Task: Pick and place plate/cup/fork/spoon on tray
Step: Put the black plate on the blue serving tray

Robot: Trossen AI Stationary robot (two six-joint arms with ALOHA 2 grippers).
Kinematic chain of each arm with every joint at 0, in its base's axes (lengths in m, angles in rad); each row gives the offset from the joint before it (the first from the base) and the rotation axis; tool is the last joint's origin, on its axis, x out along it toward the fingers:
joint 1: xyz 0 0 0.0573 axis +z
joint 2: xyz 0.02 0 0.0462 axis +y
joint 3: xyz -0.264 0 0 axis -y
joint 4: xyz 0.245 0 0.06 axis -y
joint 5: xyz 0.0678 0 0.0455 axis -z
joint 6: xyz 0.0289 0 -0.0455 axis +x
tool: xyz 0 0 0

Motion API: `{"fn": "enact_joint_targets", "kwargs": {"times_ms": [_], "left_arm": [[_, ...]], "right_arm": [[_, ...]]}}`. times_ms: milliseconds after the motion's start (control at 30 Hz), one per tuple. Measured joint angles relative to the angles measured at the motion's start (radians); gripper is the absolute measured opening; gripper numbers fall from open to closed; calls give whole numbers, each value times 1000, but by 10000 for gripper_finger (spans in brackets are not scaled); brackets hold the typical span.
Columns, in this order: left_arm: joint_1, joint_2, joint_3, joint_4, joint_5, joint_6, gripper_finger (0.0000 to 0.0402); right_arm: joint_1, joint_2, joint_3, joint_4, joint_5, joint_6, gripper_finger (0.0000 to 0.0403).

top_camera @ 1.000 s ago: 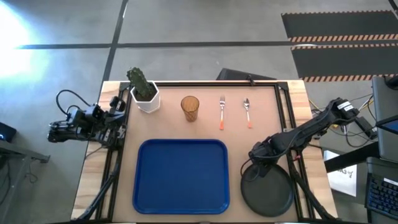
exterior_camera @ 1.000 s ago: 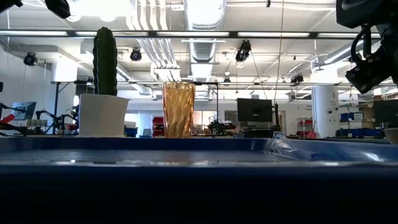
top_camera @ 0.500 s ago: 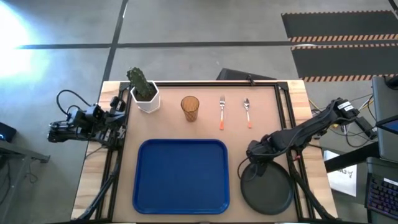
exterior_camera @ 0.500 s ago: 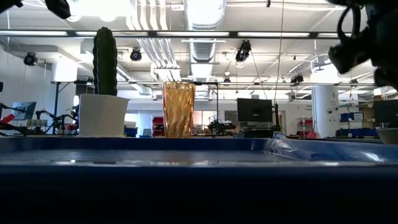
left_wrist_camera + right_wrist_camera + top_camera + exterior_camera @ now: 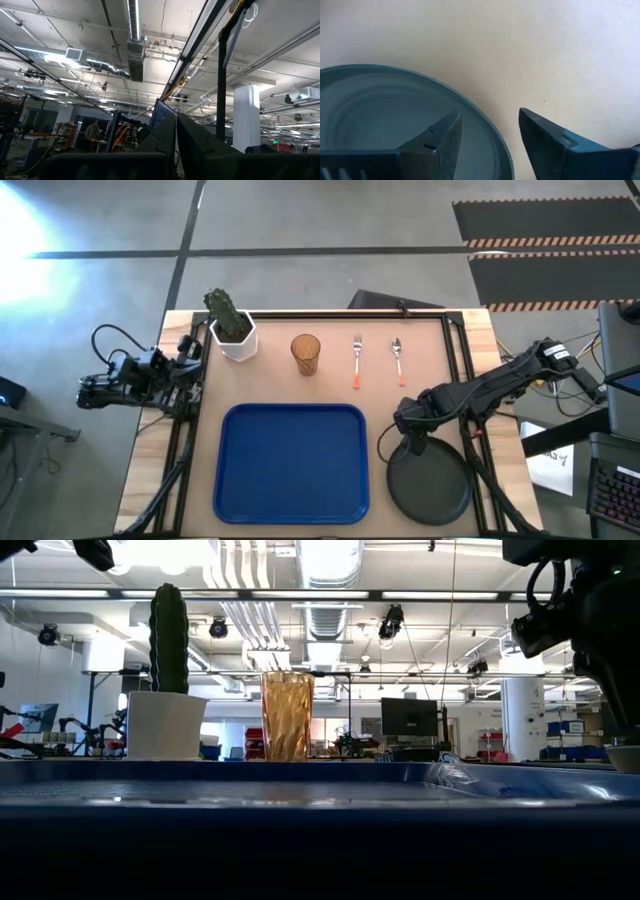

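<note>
The dark plate (image 5: 432, 485) lies flat on the table right of the blue tray (image 5: 292, 463). My right gripper (image 5: 403, 444) is open over the plate's far left rim. In the right wrist view (image 5: 490, 125) one finger stands over the plate's inside (image 5: 380, 115) and the other outside the rim. The amber cup (image 5: 306, 354) stands upright at the far side. The fork (image 5: 357, 361) and the spoon (image 5: 398, 361) lie flat to its right. My left gripper (image 5: 192, 363) is shut and empty at the table's left edge.
A white pot with a green cactus (image 5: 232, 330) stands at the far left, beside the cup. A black frame (image 5: 455, 370) runs along the table's sides and far edge. Bare tabletop lies between the tray and the row of cup, fork and spoon.
My right gripper has gone up and a little toward the table's left edge, coming to the plate's far left rim. The plate and the other things have kept still.
</note>
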Motion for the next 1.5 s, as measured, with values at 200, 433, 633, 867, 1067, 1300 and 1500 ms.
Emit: {"fn": "enact_joint_targets", "kwargs": {"times_ms": [200, 433, 633, 867, 1067, 1300, 1500], "left_arm": [[0, 0, 0, 0, 0, 0, 0], [0, 0, 0, 0, 0, 0, 0], [0, 0, 0, 0, 0, 0, 0], [0, 0, 0, 0, 0, -1, 0], [0, 0, 0, 0, 0, -1, 0], [0, 0, 0, -1, 0, 0, 0], [0, 0, 0, -3, 0, 0, 0]], "right_arm": [[-1, 0, -20, 19, -3, -11, 211], [0, 0, -82, 149, -37, -8, 212], [0, 0, -127, 177, -38, -13, 212], [0, 0, -208, 299, -108, 2, 212], [0, 0, -238, 323, -113, 2, 192], [0, 0, -239, 373, -160, -16, 32], [0, -2, -239, 450, -147, 7, 10]]}}
